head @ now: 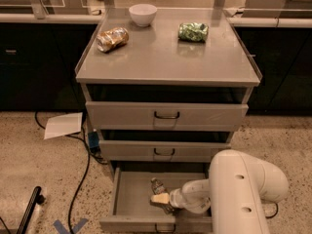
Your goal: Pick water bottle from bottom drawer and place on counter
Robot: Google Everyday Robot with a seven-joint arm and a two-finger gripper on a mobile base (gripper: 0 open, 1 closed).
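Observation:
The bottom drawer (pixel 130 195) of the grey cabinet is pulled open, showing its flat tray. The water bottle (pixel 156 185), small and clear, lies slanting in the middle of the tray. My gripper (pixel 161 199) reaches into the drawer from the right and is right against the bottle's middle, hiding it. My white arm housing (pixel 243 189) covers the drawer's right side. The counter (pixel 161 62) is the flat grey top of the cabinet, well above the gripper.
On the counter are a crushed brown can (pixel 112 39), a crushed green can (pixel 193 31) and a white bowl (pixel 143 13). The two upper drawers (pixel 166 115) are closed. A sheet of paper (pixel 63 125) and a black cable (pixel 80 179) lie on the floor at left.

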